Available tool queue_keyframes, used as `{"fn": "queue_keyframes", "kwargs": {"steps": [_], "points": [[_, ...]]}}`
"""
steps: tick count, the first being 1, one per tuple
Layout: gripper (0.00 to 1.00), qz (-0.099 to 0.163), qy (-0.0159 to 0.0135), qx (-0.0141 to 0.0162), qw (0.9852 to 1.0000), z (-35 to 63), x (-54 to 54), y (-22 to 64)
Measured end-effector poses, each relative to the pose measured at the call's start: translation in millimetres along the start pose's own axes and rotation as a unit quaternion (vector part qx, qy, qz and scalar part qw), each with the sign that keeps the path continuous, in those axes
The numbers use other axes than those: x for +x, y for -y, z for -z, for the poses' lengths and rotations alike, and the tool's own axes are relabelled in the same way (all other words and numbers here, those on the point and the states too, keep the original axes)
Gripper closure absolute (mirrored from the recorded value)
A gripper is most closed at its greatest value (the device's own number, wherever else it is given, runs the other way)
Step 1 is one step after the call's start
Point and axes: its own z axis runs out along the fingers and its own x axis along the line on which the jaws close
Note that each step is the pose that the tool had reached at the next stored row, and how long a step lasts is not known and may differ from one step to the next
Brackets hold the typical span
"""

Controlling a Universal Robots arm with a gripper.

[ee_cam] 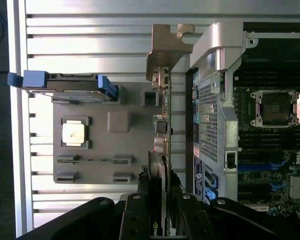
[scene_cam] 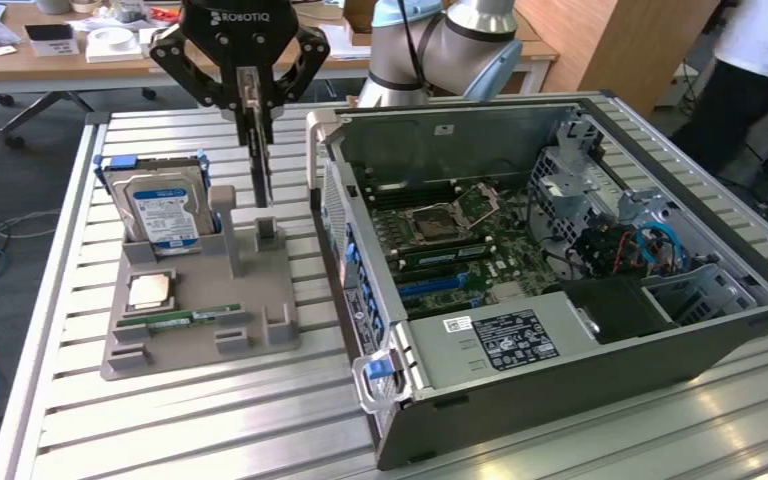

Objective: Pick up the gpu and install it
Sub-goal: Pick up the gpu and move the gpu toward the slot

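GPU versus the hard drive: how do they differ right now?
The gpu is gripped in the jaws over the grey holder; the hard drive sits in the holder's slot. The gpu is a thin dark board with a metal bracket; the hard drive is a thicker silver box with blue rails. Both stand on edge.

Our slatted tabletop and its two loads

We see a ribbed metal tabletop (scene_cam: 157, 430) carrying a grey holder (scene_cam: 177, 355) toward the exterior view's left and an open computer case (scene_cam: 598, 385) near it on the right.
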Motion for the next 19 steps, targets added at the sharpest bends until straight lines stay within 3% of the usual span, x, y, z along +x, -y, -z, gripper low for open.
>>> {"fn": "queue_keyframes", "kwargs": {"steps": [19], "points": [[0.74, 0.0, 0.0001, 0.0, 1.0, -0.4, -26.2, -0.9]]}}
